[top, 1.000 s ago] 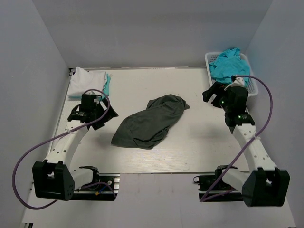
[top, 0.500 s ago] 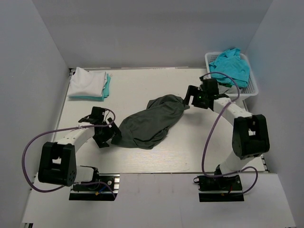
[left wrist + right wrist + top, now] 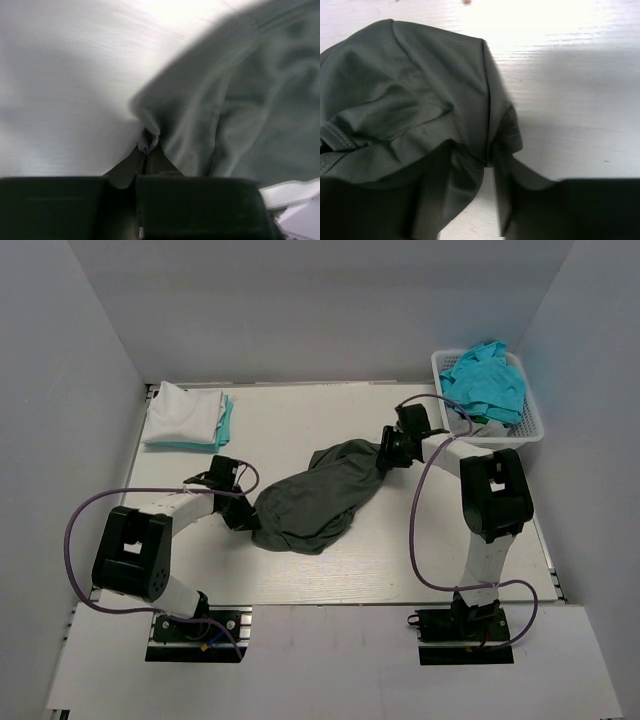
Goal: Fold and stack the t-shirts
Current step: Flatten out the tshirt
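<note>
A dark charcoal t-shirt lies crumpled in the middle of the table. My left gripper is low at its near-left edge. In the left wrist view that gripper is shut, with a small pucker of the cloth pinched at the tips. My right gripper is at the shirt's far-right corner. In the right wrist view its fingers have closed in on the hemmed corner, with a fold caught between the tips. A folded white t-shirt lies on a teal one at the back left.
A white lattice basket stands at the back right corner with turquoise t-shirts heaped in it. Grey walls close in the table on three sides. Purple cables loop from both arms over the table's near part.
Both arms have swung in from the table's sides to the dark t-shirt. Both grippers were open and have closed on its opposite edges.
</note>
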